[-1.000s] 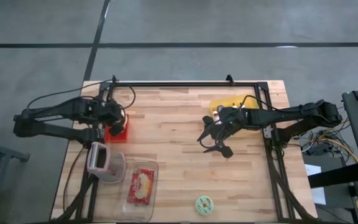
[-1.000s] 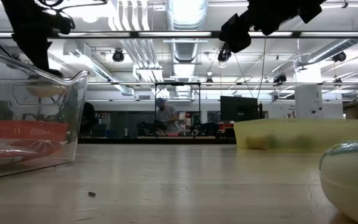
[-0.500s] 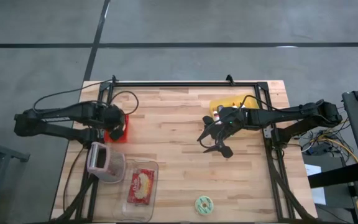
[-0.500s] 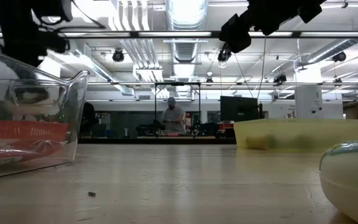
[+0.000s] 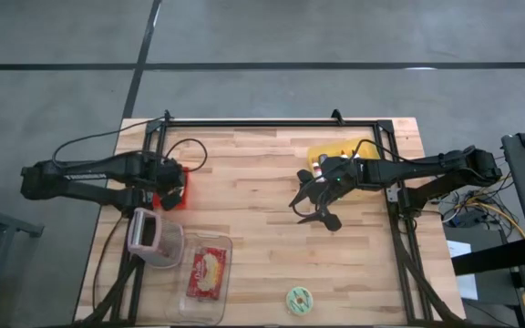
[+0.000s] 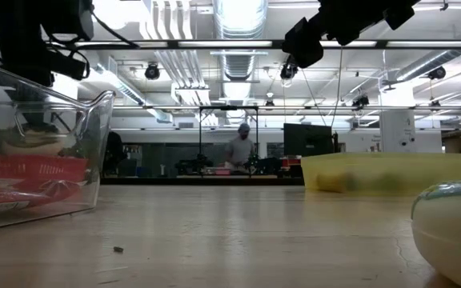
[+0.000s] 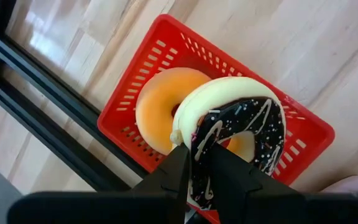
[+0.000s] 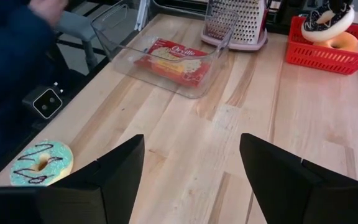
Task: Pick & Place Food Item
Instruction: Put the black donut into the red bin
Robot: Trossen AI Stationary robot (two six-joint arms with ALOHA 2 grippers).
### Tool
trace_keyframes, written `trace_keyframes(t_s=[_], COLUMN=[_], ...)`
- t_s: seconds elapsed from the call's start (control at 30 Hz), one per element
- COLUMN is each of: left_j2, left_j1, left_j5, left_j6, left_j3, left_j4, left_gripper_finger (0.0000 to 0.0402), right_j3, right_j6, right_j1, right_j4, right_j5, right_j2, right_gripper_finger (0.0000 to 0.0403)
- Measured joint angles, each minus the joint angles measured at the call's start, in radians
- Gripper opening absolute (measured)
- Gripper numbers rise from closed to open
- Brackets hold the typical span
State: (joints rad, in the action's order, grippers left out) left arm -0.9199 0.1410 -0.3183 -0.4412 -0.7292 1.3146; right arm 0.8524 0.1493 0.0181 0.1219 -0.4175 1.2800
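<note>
- Left hand (image 7: 197, 174): clamped on the chocolate-iced doughnut (image 7: 241, 134), held above the red basket (image 7: 166, 56).
- Right hand (image 5: 315, 206): spread apart, empty, mid-worktop.
- A straight lift is advised, clearing the orange doughnut (image 7: 160, 106) beneath.

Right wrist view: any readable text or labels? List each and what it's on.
"Orville": partial brand word on the red packet lying in the clear container; the rest of its print is too blurred to read.
Box grater, red basket, doughnuts: no text visible.
Other views: nothing legible.
</note>
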Motion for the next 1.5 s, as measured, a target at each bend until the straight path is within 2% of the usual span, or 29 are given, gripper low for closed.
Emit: trace_keyframes(t_s=[0.33, 0.7, 0.93, 1.17, 1.5], left_j2=[0.0, 0.008, 0.008, 0.008, 0.008], left_j1=[0.0, 0.0, 0.0, 0.0, 0.001], left_j5=[-0.002, 0.005, 0.004, 0.013, 0.032], left_j6=[0.0, -0.011, -0.011, -0.003, 0.0], left_j3=[0.0, 0.029, 0.033, 0.037, 0.079], left_j4=[-0.012, -0.02, -0.027, -0.086, -0.107], left_gripper_finger=[0.006, 0.006, 0.006, 0.006, 0.006], right_j3=[0.0, 0.0, 0.0, 0.0, 0.0], right_j6=[0.0, 0.0, 0.0, 0.0, 0.0], right_j1=[0.0, 0.0, 0.0, 0.0, 0.0], right_j4=[0.0, 0.0, 0.0, 0.0, 0.0], right_j5=[0.0, 0.0, 0.0, 0.0, 0.0], right_j2=[0.0, 0.0, 0.0, 0.0, 0.0], right_gripper_finger=[0.027, 0.0258, 0.0264, 0.027, 0.0259])
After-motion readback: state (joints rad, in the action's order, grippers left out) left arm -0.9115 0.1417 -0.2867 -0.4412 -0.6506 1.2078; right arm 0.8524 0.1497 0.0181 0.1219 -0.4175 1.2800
